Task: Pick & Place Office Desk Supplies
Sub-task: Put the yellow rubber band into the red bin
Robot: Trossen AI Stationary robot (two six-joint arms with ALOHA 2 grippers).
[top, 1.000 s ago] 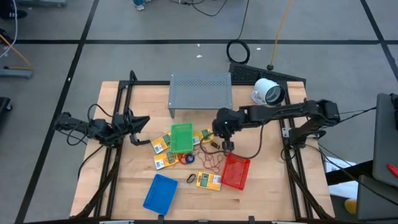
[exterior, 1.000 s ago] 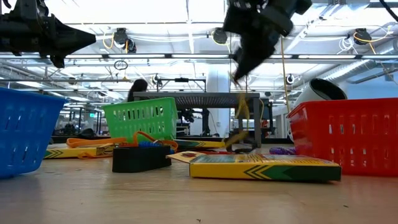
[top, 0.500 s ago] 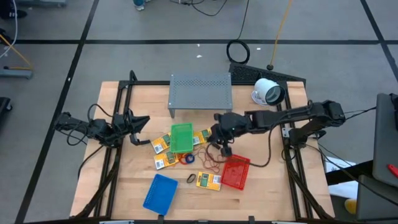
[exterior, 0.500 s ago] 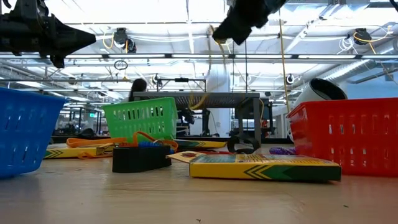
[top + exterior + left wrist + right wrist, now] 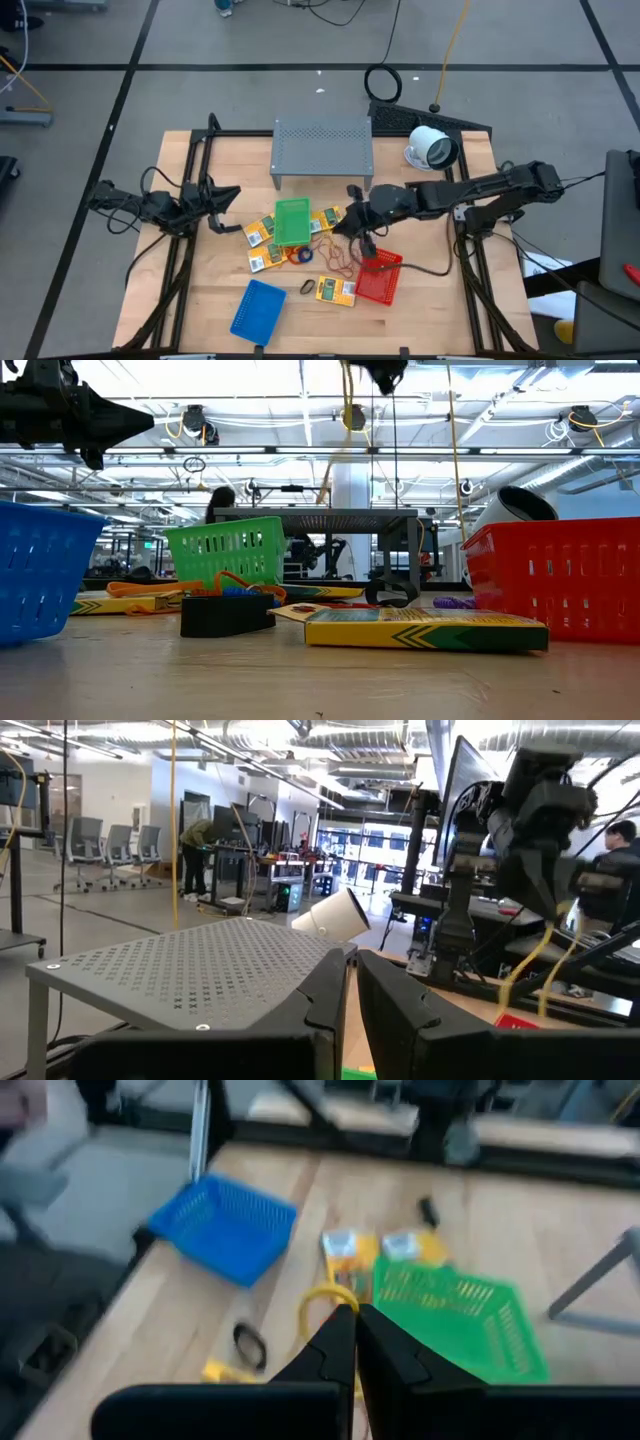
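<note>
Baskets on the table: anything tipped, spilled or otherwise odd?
All three stand upright: the green basket, the red basket and the blue basket. Yellow packets and rubber bands lie loose on the wood between them.

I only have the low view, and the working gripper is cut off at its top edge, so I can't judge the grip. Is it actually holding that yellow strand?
Observer: Yes. The right wrist view shows the right gripper shut on a yellow rubber band, which loops out from its fingertips.
Operator: Where is it over the table?
Observer: In the high view it hangs between the green basket and the red basket.
Operator: And the other arm?
Observer: The left gripper waits by the table's left edge, apart from the supplies.
</note>
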